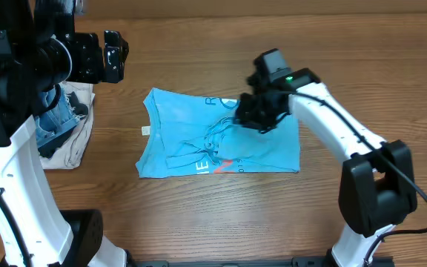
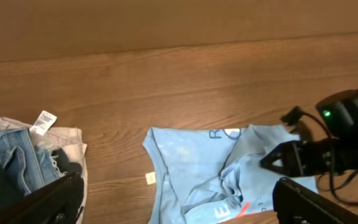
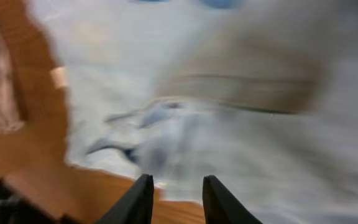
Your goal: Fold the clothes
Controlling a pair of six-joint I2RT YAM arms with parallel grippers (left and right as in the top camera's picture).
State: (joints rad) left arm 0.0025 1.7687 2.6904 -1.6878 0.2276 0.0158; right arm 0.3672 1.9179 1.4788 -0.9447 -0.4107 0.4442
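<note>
The right gripper (image 3: 178,182) hangs just above the crumpled light-blue T-shirt (image 1: 184,126) on the counter (image 1: 221,219), slightly parted and empty, while the left gripper (image 1: 116,55) is released wide, well apart from it.

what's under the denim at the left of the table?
A beige garment lies under the denim, showing at its right and near edges. The left arm covers the pile's left side, so anything else beneath is hidden.

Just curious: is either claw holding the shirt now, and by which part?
Nothing is held. The right gripper hovers over the shirt with fingers apart and empty; the left gripper is wide open, away from it.
</note>
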